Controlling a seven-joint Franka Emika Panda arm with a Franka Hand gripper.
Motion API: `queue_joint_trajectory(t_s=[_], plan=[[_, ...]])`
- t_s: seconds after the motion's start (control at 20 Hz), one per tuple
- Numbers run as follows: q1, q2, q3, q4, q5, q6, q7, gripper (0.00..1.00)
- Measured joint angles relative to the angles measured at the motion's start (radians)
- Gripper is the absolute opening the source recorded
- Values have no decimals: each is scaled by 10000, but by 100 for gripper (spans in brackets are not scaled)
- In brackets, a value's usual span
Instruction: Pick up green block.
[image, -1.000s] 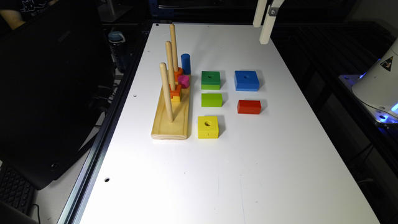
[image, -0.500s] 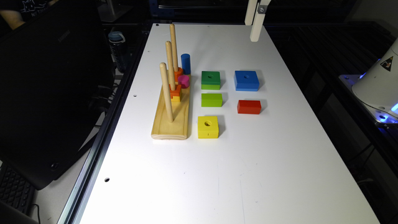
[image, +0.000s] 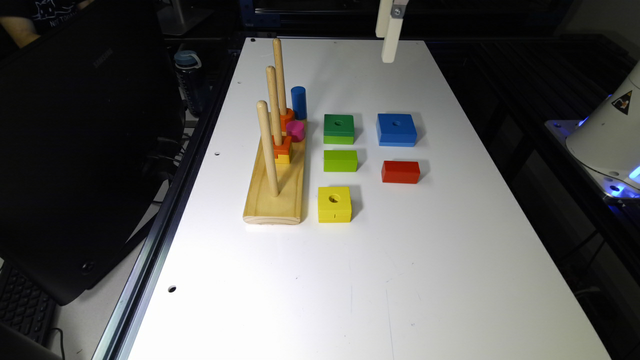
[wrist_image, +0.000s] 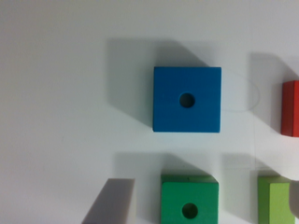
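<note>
The green block (image: 338, 128), square with a dark green top, a round centre hole and a lime lower layer, sits flat on the white table (image: 350, 280) beside the peg board. The wrist view shows the green block (wrist_image: 189, 200) at its edge, with the blue holed block (wrist_image: 187, 99) in the middle. My gripper (image: 389, 50) hangs high over the far end of the table, well apart from the green block. It is open: one grey finger (wrist_image: 112, 203) shows beside the block, and nothing is held.
A wooden peg board (image: 276, 192) with three upright pegs and small orange, yellow and magenta pieces stands at the exterior view's left. Nearby lie a blue cylinder (image: 298, 102), a solid lime block (image: 340, 160), a red block (image: 400, 171), a yellow holed block (image: 334, 203) and the blue block (image: 396, 129).
My gripper has shifted toward the exterior view's left over the far end of the table. The blocks have not moved.
</note>
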Motion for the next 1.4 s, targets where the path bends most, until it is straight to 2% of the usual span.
queue_joint_trajectory(t_s=[0.4, 0.8, 0.95, 1.1, 1.25, 1.4], plan=[[-14, 152, 0, 180, 0, 0, -14, 100], [-105, 256, 2, 303, 0, 2, -85, 100], [-109, 515, 2, 339, 0, 237, -87, 100], [-115, 766, 0, 532, -2, 310, -89, 100], [-181, 1038, -6, 836, -9, 308, -148, 100], [-209, 1146, -3, 914, -9, 308, -182, 100]])
